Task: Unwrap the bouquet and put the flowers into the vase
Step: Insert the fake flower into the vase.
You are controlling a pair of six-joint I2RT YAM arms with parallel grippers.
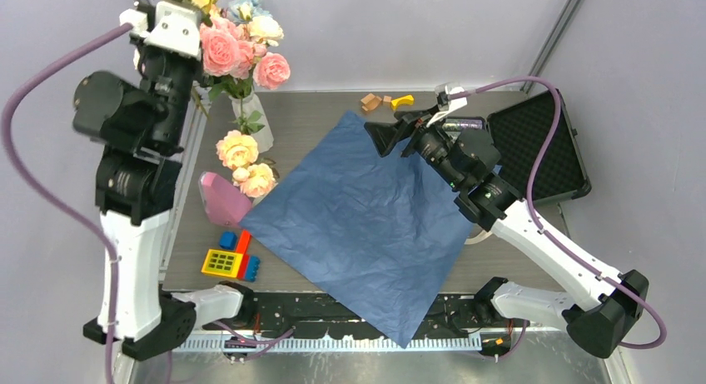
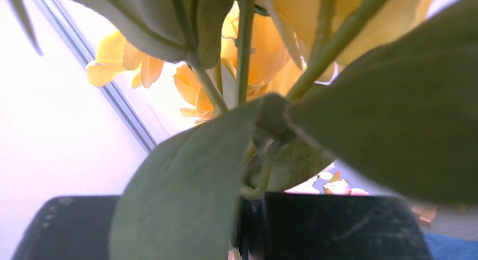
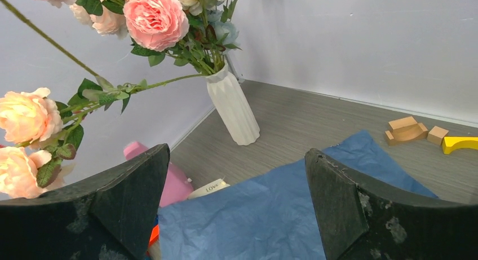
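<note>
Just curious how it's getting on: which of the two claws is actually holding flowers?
The left gripper, shut on yellow rose stems; the right gripper gapes open, empty, over the blue paper.

— What closes the space in?
— Plain walls [image 1: 400, 34] of pale lilac-grey, matte, at the far side and on both flanks.
— And underfoot, so to speak?
— A table [image 1: 316, 109] topped in grey wood-grain, running up to the far wall.
— Any structure showing?
— A slanted metal frame rail [image 1: 559, 30] at the far right corner.
— The light?
— Soft and even; the left wrist view glares white against the wall.
</note>
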